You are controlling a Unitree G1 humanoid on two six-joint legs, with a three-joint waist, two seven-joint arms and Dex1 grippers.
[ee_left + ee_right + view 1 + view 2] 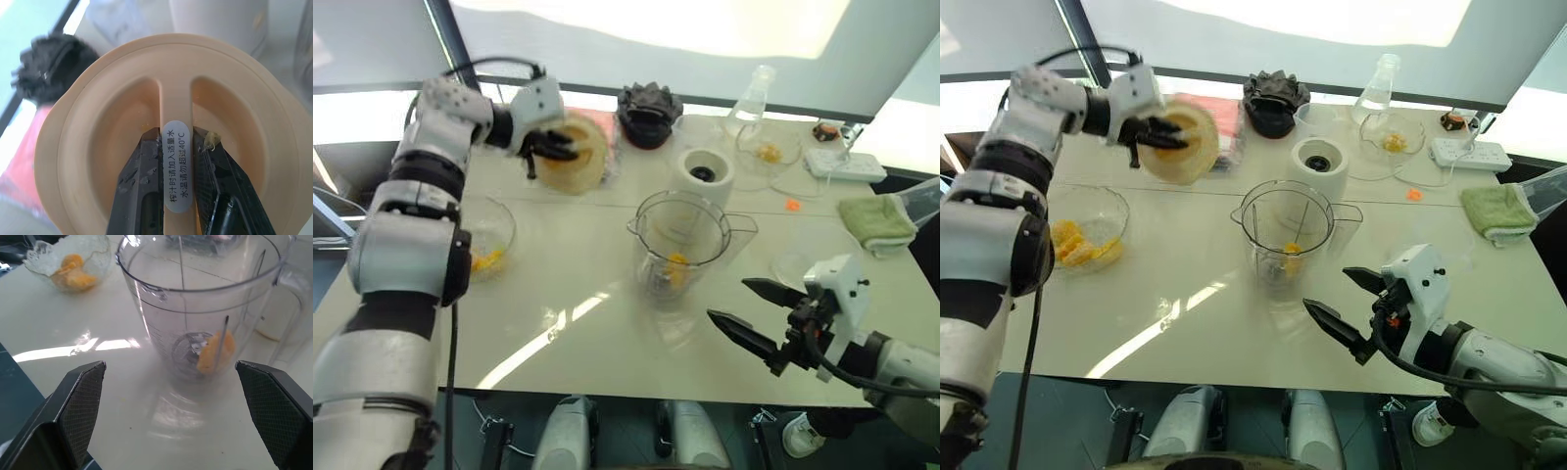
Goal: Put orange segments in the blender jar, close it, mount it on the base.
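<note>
1 orange segment (215, 352) lies in the clear plastic blender jar (685, 245) at mid-desk. The left gripper (551, 147) pinches the cream round plastic lid (234, 98) above the far left corner, and the right gripper (728, 300) is spread by the near edge. Closing the jar and mounting it on the white cylindrical base (705, 174) are not yet done

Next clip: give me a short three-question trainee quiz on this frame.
1. True or false: the left gripper grips the cream round plastic lid by its centre ridge.
2. The clear plastic blender jar stands: A on its base; B on the white table; C inside a bowl.
3. Fill in: the right gripper is ____ (open or shut).
Key: 1 true; 2 B; 3 open.
</note>
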